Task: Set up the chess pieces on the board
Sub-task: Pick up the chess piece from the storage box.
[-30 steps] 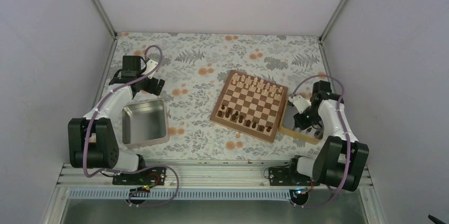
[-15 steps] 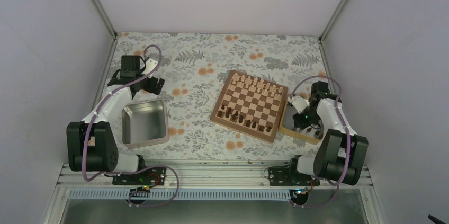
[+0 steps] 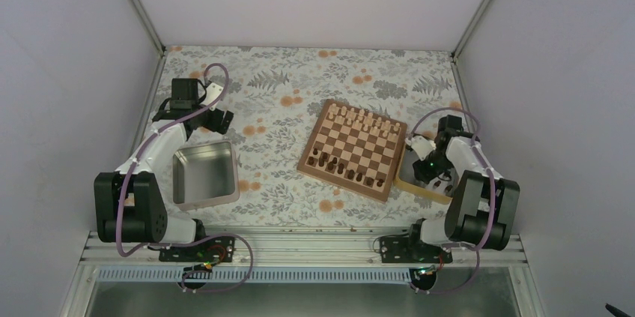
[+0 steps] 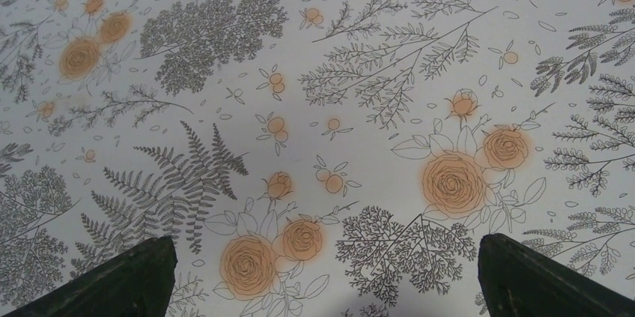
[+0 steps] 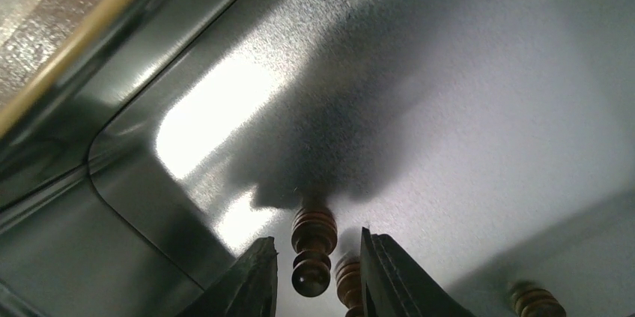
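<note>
Tabletop under a pale cloth printed with grey ferns and orange roses, seen from above, with two white and black robot arms at the near edge. A square wooden chessboard with light and dark brown checks lies right of centre, turned slightly askew. Pale cream wooden pieces line its far side. Small dark brown wooden chess pieces stand in a broken line along its near side.

The left arm folds up from its base and reaches away from the camera. Its left gripper hangs over bare cloth, just beyond a rectangular grey metal tin. Its wrist camera shows the two dark fingers far apart, holding nothing.

The right arm bends sharply down into a shallow tan-rimmed tray with a shiny metal floor, which sits right beside the board's right edge. In its wrist view the right gripper is low over the tray floor. Its fingers are a little apart, either side of one dark turned piece standing upright. A thin gap shows on each side, so the jaws are not closed on it. A second dark piece stands against the inner side of one finger, and a third stands further off.
</note>
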Robot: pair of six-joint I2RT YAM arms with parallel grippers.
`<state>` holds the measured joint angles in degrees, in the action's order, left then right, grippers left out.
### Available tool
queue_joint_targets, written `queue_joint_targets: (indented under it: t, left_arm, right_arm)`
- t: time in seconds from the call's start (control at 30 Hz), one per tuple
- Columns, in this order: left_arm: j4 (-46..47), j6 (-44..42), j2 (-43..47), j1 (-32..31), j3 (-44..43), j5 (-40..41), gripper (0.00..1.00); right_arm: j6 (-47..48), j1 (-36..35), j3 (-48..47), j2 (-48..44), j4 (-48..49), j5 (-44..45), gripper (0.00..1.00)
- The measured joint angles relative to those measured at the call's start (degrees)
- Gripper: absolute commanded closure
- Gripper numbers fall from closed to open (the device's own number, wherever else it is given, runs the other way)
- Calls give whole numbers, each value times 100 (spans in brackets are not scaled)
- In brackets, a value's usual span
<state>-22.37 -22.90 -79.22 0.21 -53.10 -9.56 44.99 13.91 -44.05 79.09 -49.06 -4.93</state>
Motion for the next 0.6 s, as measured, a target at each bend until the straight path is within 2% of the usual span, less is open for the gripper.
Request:
queue_joint_targets:
  t: [0.27, 0.47, 0.6]
  left_arm:
    - [-2, -2, 2, 0, 0, -37, 0]
    - [-2, 0, 42, 0, 0, -66, 0]
    - [-2, 0, 59, 0, 0, -96, 0]
  right_arm:
    - [13, 0, 44, 48, 26, 20, 87]
    - [4, -2, -192, -72, -258, -15, 90]
    - [4, -46, -951, -280, -688, -42, 89]
